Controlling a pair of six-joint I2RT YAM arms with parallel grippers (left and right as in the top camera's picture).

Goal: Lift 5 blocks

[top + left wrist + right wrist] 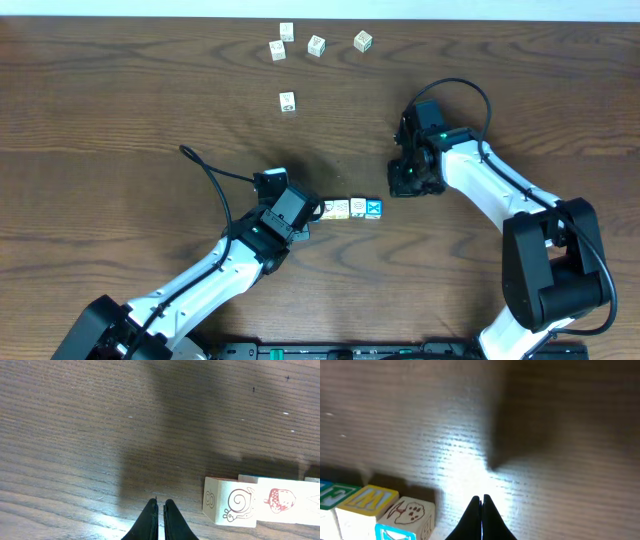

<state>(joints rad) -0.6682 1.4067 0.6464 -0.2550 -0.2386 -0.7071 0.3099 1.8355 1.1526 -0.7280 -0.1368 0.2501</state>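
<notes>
A short row of blocks (pixel 350 209) lies on the table's front middle, its right end a bright blue cube with a white X (pixel 374 208). My left gripper (pixel 312 214) is shut and empty at the row's left end. In the left wrist view its fingertips (pixel 160 506) hang just left of a snail-printed block (pixel 236 507), with a red-marked block (pixel 280 502) beyond it. My right gripper (pixel 397 188) is shut and empty, just up and right of the row. The right wrist view shows its tips (pixel 481 501) beside a paw-print block (pixel 412 512) and a yellow-edged one (pixel 370 501).
Several other whitish cubes sit near the far edge, three close together (pixel 287 40), one to their right (pixel 363 41) and one nearer (pixel 288 101). A black cable (pixel 215 180) loops left of the left arm. The table is dark wood (pixel 120 120).
</notes>
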